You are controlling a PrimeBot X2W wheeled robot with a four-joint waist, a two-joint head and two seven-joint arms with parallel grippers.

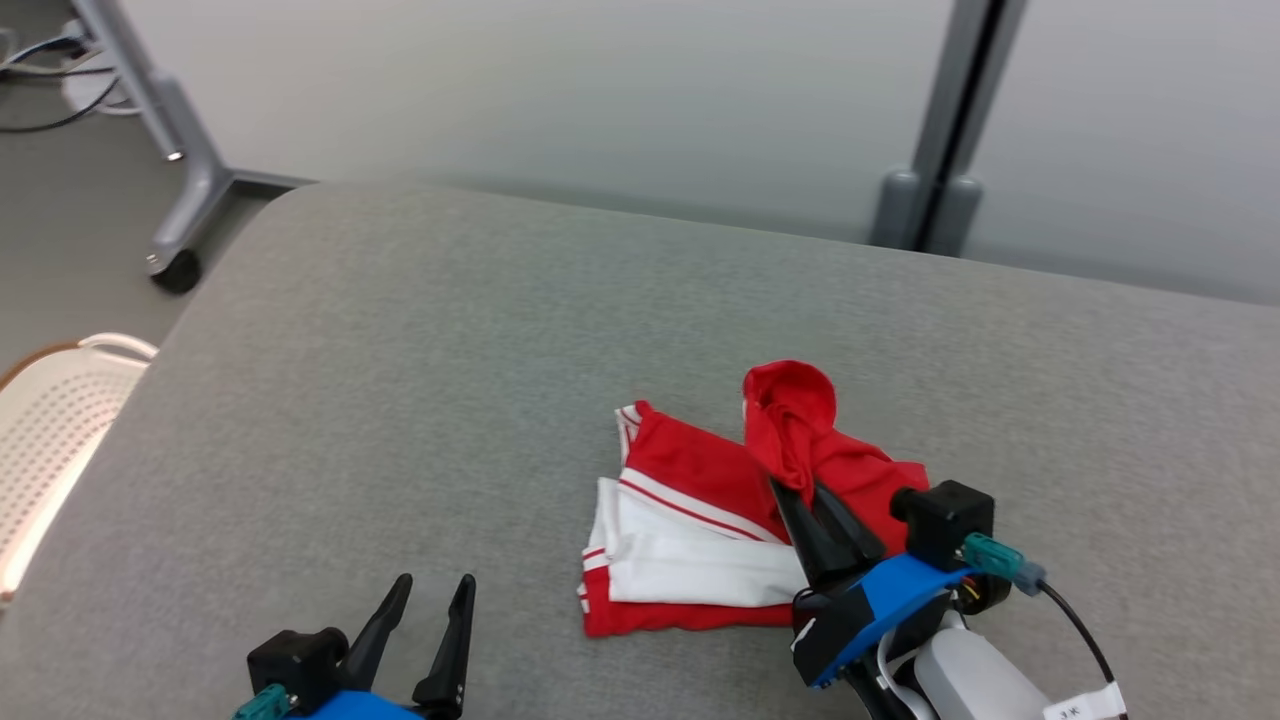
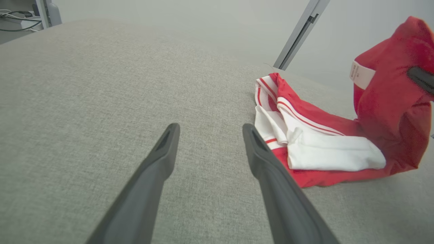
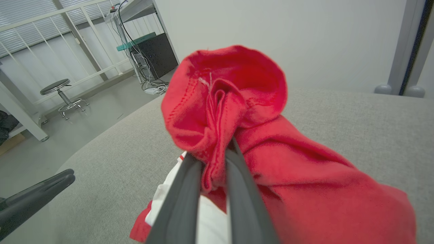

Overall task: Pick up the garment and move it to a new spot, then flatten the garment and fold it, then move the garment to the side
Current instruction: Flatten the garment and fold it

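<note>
Right end effector [image 1: 797, 488] pinches a raised red fold of the garment [image 1: 690, 480] on the table [image 1: 400, 350]; left end effector [image 1: 434, 582] waits spread, near left; moving, flattening and folding all remain

A broad grey fabric-covered surface [image 1: 400, 350] with a rounded far-left corner carries a red-and-white garment [image 1: 690, 520], lying rumpled toward its near right side (one red fold stands up off the cloth); the white part lies flat.
</note>
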